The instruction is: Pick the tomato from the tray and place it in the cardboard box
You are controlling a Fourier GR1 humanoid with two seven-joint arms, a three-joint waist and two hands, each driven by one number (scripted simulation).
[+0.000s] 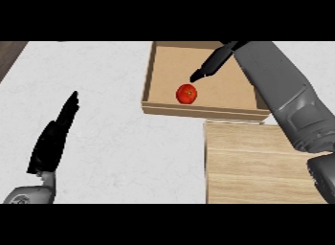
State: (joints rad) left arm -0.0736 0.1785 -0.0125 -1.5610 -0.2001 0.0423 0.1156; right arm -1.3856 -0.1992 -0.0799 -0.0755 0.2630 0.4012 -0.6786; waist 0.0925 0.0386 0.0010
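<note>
A red tomato (187, 94) lies on the floor of the open cardboard box (156, 76), near its front wall. My right hand (214, 62) hangs over the box just up and right of the tomato, fingers straight and pointing down toward it, apart from it and open. The right forearm crosses the box's right side and hides that wall. A light wooden tray (255, 162) sits in front of the box at lower right, with nothing showing on it. My left hand (54, 136) rests open at the lower left over the white counter, fingers straight.
The white marble counter (114, 119) spreads left of the box and tray. A dark wood strip (1, 62) runs along the far left edge of the counter.
</note>
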